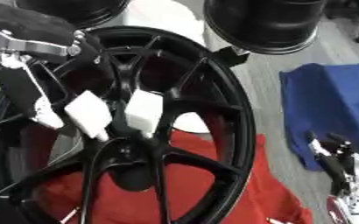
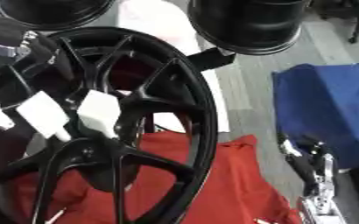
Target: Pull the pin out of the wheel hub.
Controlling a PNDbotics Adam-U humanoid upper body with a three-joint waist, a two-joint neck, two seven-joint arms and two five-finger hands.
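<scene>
A black multi-spoke wheel hub (image 1: pixel 213 105) stands upright and fills the left of both views. My left hand (image 1: pixel 29 87) comes in from the upper left and lies across the spokes. Its black-and-silver fingers (image 1: pixel 144 111) stretch straight and apart, pointing down at the hub's centre (image 1: pixel 133 162). A white block shows between them, and I cannot make out a pin; the centre is dark. My right hand (image 1: pixel 337 164) rests open at the lower right edge, fingers up, well away from the wheel.
A red cloth (image 1: pixel 251 192) lies under and behind the wheel. A blue cloth (image 1: pixel 332 96) is spread on the grey floor to the right. Two more black wheels (image 1: pixel 267 24) sit at the top, with a white object (image 2: pixel 148 19) between them.
</scene>
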